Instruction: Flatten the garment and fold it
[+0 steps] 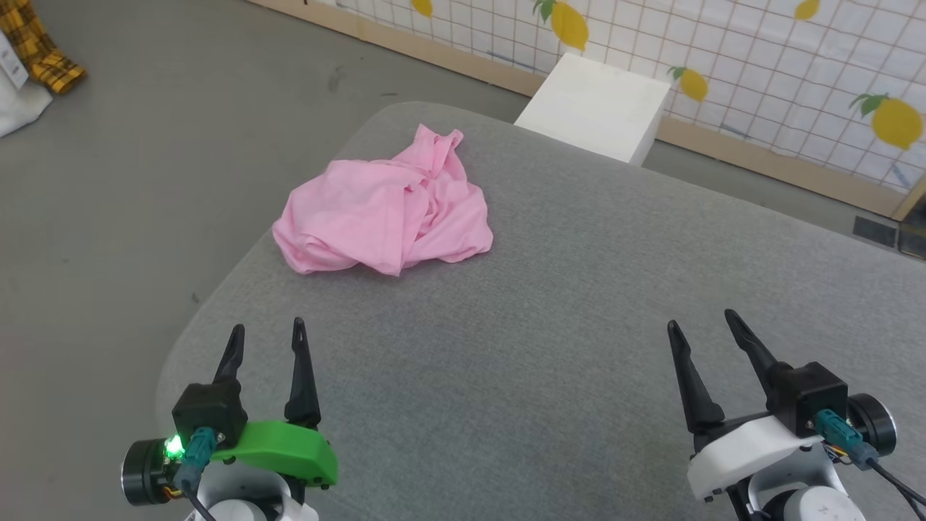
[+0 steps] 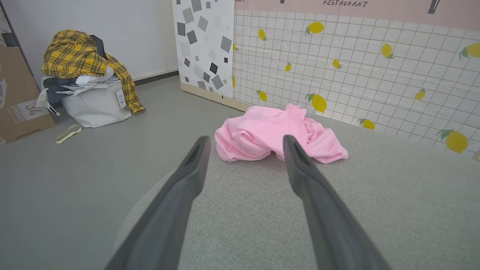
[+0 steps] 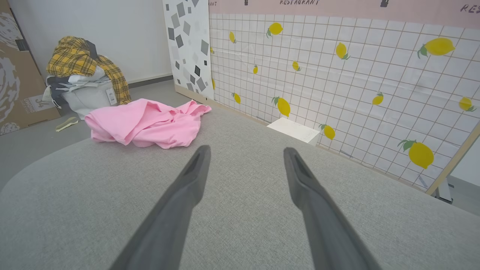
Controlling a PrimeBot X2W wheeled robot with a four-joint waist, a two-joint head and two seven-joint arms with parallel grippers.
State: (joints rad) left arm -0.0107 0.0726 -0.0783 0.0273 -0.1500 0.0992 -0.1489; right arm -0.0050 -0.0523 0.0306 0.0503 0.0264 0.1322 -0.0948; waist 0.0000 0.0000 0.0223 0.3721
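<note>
The light pink garment (image 1: 383,206) lies crumpled in a heap near the far left corner of the grey cushioned surface (image 1: 550,347). It also shows straight ahead in the left wrist view as the garment (image 2: 277,133) and at the upper left in the right wrist view as the garment (image 3: 144,123). My left gripper (image 1: 268,327) stands open at the lower left, well short of the cloth, nothing between its fingers. My right gripper (image 1: 702,322) is open at the lower right, far from the garment, and holds nothing.
A white box (image 1: 597,108) stands on the floor beyond the far edge, against a lemon-patterned tiled wall (image 1: 759,65). A pile of clothes with a yellow plaid shirt (image 2: 84,60) sits on the floor at the left, next to a cardboard box (image 2: 17,97).
</note>
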